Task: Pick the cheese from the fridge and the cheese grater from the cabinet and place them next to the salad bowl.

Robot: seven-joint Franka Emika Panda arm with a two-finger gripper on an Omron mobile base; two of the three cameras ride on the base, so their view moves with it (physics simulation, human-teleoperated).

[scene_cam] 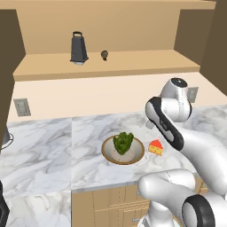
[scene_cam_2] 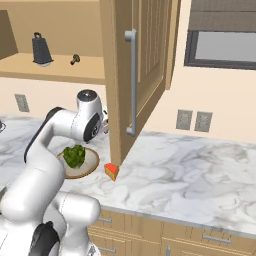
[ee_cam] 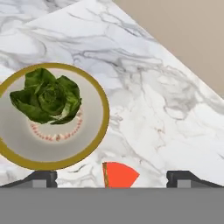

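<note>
The cheese [scene_cam: 155, 147] [scene_cam_2: 112, 171] [ee_cam: 119, 175], an orange wedge with a red side, lies on the marble counter just right of the salad bowl [scene_cam: 106, 153] [scene_cam_2: 92, 162] [ee_cam: 104, 118]. The bowl holds a green lettuce head [ee_cam: 47, 96]. My gripper [ee_cam: 114, 180] hangs open above the cheese, with the wedge lying below the gap between the fingertips [ee_cam: 41, 178] and clear of both. The dark cheese grater [scene_cam: 79, 48] [scene_cam_2: 42, 50] stands upright on the open cabinet shelf [scene_cam: 133, 64] [scene_cam_2: 75, 72], above and left of the bowl. The fridge is out of view.
A small dark round object [scene_cam: 104, 54] [scene_cam_2: 75, 59] sits on the shelf right of the grater. An open tan cabinet door [scene_cam_2: 135, 75] with a grey handle juts out over the counter beside the arm. Wall outlets [scene_cam: 21, 107] [scene_cam_2: 192, 120] line the backsplash. Tan drawers [scene_cam: 106, 204] run below the counter.
</note>
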